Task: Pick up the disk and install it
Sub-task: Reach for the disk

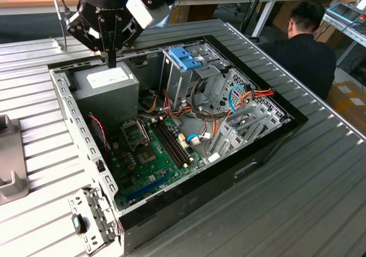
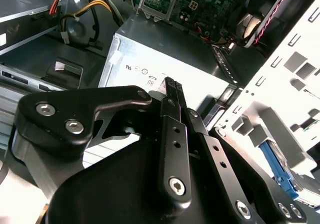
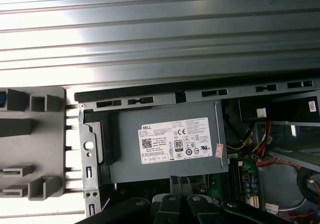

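My black gripper (image 1: 111,61) hangs over the back left corner of the open computer case (image 1: 269,139), just above the grey power supply (image 1: 106,84). Its fingers come together in a point with nothing between them; in the second wrist view the gripper (image 2: 172,84) tip sits over the power supply's (image 2: 165,49) labelled top. A blue plastic edge (image 2: 276,168), which I take for the disk's carrier, lies in a grey holder (image 2: 280,129) outside the case wall. In the first wrist view that holder (image 3: 30,149) lies beside the case. The blue-handled carrier (image 1: 186,56) sits atop the drive cage.
The case lies open on a ribbed metal table (image 1: 297,211), showing the green motherboard (image 1: 154,159) and bundles of cables (image 1: 251,94). Part of the grey holder (image 1: 8,165) juts in at the exterior view's left. A person in black (image 1: 309,45) sits at the back right.
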Motion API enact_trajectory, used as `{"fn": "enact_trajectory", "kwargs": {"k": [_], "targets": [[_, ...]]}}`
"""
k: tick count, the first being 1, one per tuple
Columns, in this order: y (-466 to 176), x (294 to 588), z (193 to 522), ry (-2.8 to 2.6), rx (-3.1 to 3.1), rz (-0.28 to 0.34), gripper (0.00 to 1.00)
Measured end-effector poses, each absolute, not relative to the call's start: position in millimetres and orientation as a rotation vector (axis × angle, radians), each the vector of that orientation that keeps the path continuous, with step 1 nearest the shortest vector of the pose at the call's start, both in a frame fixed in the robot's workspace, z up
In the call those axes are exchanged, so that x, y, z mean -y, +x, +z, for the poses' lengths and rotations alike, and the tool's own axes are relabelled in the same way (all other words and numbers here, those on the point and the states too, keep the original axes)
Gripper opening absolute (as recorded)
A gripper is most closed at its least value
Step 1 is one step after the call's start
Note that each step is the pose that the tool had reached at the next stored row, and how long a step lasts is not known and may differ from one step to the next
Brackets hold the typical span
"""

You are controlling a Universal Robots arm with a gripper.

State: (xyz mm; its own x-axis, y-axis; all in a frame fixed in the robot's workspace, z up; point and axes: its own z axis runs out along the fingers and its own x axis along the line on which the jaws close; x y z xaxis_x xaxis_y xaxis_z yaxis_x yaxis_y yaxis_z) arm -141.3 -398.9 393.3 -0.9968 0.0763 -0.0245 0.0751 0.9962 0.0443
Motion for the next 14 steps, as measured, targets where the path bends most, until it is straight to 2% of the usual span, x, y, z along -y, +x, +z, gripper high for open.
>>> {"fn": "enact_trajectory", "kwargs": {"k": [14], "targets": [[-148.3, 398.9, 393.3, 0.118, -3.112, 0.068, 0.1]]}}
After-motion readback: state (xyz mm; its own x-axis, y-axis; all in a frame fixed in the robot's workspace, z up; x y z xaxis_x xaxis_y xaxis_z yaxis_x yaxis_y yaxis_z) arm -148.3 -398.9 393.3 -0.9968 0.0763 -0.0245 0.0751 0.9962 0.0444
